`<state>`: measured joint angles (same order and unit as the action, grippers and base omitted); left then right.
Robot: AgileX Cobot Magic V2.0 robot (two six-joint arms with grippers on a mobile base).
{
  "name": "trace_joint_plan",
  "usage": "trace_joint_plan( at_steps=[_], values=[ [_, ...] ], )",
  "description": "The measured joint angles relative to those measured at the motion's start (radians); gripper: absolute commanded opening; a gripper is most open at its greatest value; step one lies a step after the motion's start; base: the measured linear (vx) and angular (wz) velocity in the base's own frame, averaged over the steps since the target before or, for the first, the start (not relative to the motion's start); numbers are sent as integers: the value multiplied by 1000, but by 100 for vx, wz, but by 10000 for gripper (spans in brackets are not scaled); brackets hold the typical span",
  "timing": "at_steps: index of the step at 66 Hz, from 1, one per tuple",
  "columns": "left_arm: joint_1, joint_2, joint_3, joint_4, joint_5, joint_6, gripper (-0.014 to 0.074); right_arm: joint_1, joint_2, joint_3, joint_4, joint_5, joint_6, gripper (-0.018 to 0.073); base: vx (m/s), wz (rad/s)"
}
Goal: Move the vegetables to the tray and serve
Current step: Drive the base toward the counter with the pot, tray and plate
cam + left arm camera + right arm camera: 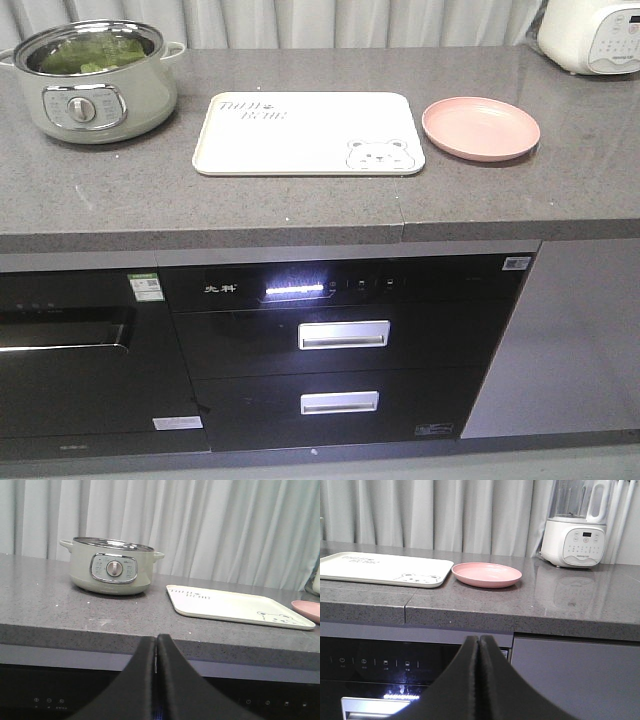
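As both arms hang low before the grey stone desk (300,205), we spot the green leafy vegetables (92,57) inside the pale green electric pot (95,105), left of the cream bear-print tray (300,140). Our left hand (156,641) is nearer, with the pot ahead-left; it's pressed closed and empty. The right hand (479,641) is likewise closed and empty.

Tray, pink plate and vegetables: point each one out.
tray (300,135), front view, bare middle of its surface
pink plate (480,127), front view, centre of its bottom
vegetables (98,57), front view, on the green leaves
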<state>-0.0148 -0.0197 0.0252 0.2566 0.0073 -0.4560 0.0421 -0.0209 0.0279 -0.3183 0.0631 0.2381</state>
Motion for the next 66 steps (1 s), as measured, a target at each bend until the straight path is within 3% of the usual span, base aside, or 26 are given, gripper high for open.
trace_joint_plan(
  at_steps=[66],
  values=[
    [0,0,0,0,0,0,-6,0,0,0,0,0,0,-6,10,-2]
  ],
)
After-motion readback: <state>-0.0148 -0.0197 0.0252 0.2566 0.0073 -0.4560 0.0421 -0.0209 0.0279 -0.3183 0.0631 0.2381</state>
